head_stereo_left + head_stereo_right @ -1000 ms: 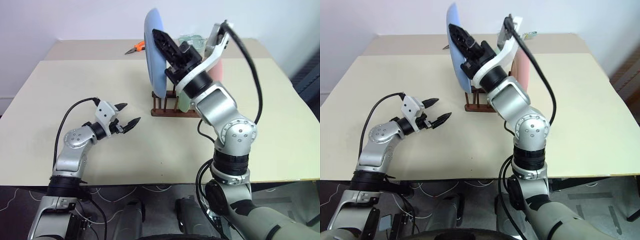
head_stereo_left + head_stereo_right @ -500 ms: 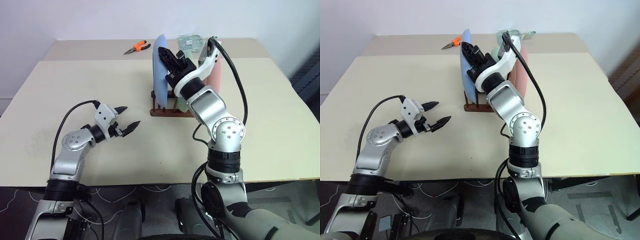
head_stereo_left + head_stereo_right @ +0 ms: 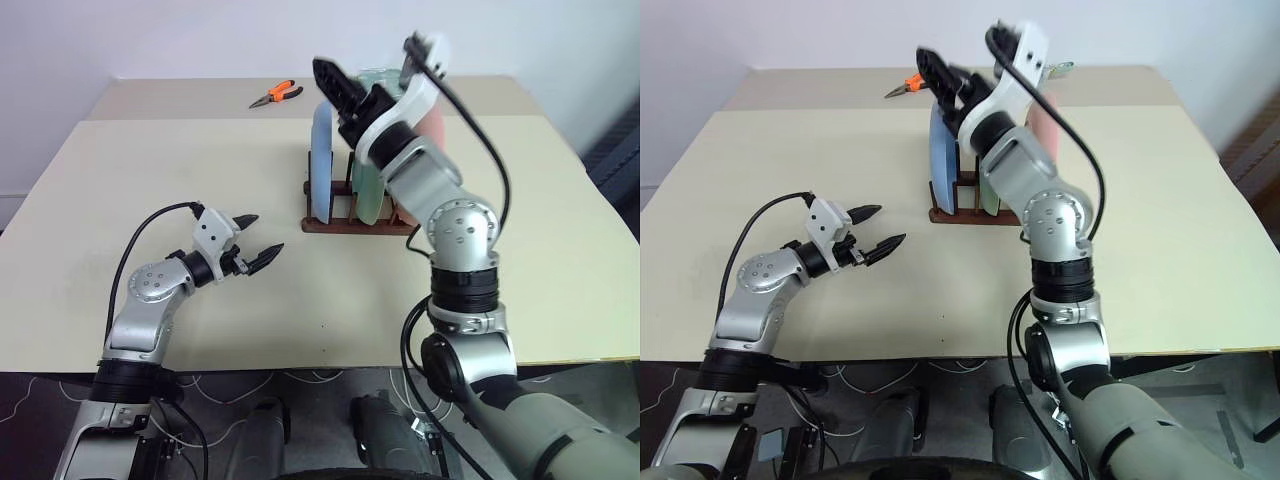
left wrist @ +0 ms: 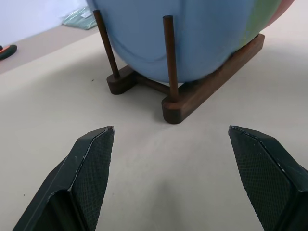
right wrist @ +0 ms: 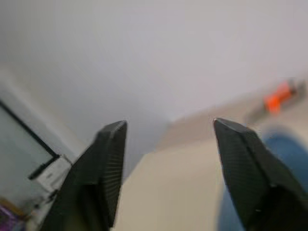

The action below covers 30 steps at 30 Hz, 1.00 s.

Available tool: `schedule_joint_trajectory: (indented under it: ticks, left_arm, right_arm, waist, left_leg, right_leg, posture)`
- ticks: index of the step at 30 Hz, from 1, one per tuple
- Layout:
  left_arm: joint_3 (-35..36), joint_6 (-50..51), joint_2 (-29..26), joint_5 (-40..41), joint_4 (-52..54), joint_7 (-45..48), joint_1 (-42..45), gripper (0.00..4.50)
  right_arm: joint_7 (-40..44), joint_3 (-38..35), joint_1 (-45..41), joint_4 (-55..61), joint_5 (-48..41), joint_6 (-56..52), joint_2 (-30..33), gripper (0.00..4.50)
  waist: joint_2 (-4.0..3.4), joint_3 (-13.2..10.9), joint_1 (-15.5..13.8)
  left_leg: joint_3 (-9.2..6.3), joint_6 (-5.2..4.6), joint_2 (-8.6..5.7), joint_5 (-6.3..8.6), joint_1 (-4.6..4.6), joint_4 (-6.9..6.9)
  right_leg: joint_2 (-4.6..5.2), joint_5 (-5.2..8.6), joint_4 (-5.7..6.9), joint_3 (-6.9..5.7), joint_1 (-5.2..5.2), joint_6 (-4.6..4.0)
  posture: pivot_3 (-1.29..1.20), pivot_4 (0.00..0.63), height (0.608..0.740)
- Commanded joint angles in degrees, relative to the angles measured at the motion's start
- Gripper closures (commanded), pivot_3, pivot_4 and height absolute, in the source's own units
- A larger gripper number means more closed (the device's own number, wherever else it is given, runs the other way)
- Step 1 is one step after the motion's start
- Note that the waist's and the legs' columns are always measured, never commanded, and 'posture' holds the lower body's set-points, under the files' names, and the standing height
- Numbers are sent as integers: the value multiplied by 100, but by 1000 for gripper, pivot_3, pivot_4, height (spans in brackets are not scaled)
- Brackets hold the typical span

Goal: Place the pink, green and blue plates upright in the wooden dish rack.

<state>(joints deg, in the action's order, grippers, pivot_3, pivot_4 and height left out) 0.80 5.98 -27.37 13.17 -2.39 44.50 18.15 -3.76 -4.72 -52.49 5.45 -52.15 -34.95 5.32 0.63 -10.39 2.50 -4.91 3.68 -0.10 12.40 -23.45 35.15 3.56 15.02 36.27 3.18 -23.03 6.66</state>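
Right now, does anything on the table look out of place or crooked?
Only the orange pliers at the far edge do not belong with the dishes. The blue plate, green plate and pink plate stand upright in the wooden dish rack.

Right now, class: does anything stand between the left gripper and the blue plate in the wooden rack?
Nothing visible does. The open left gripper faces the blue plate across bare table; only the wooden dish rack's own pegs cross the plate's face.
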Motion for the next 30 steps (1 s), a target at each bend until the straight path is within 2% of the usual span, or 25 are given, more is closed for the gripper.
schedule_joint_trajectory:
  ticks: [1, 3, 6, 9, 11, 13, 15, 18, 30]
  left_arm:
    - [11, 31, -5, 56, 297, -29, -66, 588]
    - [1, 20, 8, 35, 297, -31, -98, 588]
    - [8, -61, 21, -23, 159, -54, -76, 588]
    - [42, -252, 26, -198, -159, -226, 5, 588]
    - [73, -377, 21, -295, -376, -337, 47, 588]
    - [83, -511, 14, -385, -527, -423, 82, 588]
    - [201, -671, -34, -420, -823, -522, 97, 588]
    - [255, -902, -158, -518, -1105, -557, 10, 588]
    - [276, -881, -262, -465, -744, -618, -390, 588]
  right_arm:
    - [995, -167, 59, 1049, 375, 221, 960, 1569]
    - [1387, -549, 344, 1359, 385, 245, 1622, 1569]
    - [1345, -1291, 941, 1201, 830, 314, 2489, 1569]
    - [1555, -1631, 2124, 714, 1883, 616, 3411, 1569]
    - [1813, -1649, 2801, 569, 2253, 848, 3684, 1569]
    - [2026, -1632, 3160, 491, 2418, 1019, 3750, 1569]
    - [2514, -1304, 4037, 401, 2799, 1409, 3719, 1569]
    - [2892, -897, 4745, 296, 3218, 1861, 3582, 1569]
    - [3208, -699, 4381, -340, 3562, 2381, 3125, 1569]
  waist:
    - [0, -1, -29]
    - [2, 0, -46]
    - [5, 2, -58]
    - [8, 3, -117]
    - [10, 4, -152]
    - [-2, -1, -103]
    - [-13, -4, -44]
    - [8, 6, -14]
    - [5, 0, -55]
  left_leg:
    - [0, 0, -1, 0, -2, 1]
    - [0, 0, -2, 0, -3, 1]
    - [1, 0, -3, 0, -1, 1]
    - [4, 0, -2, 0, 2, 5]
    - [7, 0, -3, 0, 5, 3]
    - [19, -1, -2, 1, 7, 1]
    - [25, -1, -1, 0, 9, 2]
    - [16, -2, 6, 1, 19, 0]
    - [37, -3, -3, 0, 18, 13]
  right_leg:
    - [1, 0, -1, 0, 0, 0]
    - [4, 0, -9, 0, 4, 0]
    - [4, 2, -19, -1, 14, -1]
    - [5, 10, -21, 0, 18, -16]
    - [4, 11, -26, 1, 21, -17]
    - [4, 8, -21, 14, 14, -11]
    - [2, 1, -14, 23, 9, 0]
    - [-8, 4, -16, 18, 24, 2]
    - [-1, 3, -17, 46, 23, 1]
  posture:
    - [0, 150, 740]
    - [0, 150, 740]
    - [0, 150, 740]
    - [0, 150, 740]
    - [0, 150, 740]
    - [0, 150, 740]
    - [0, 150, 740]
    - [0, 150, 740]
    - [0, 150, 740]
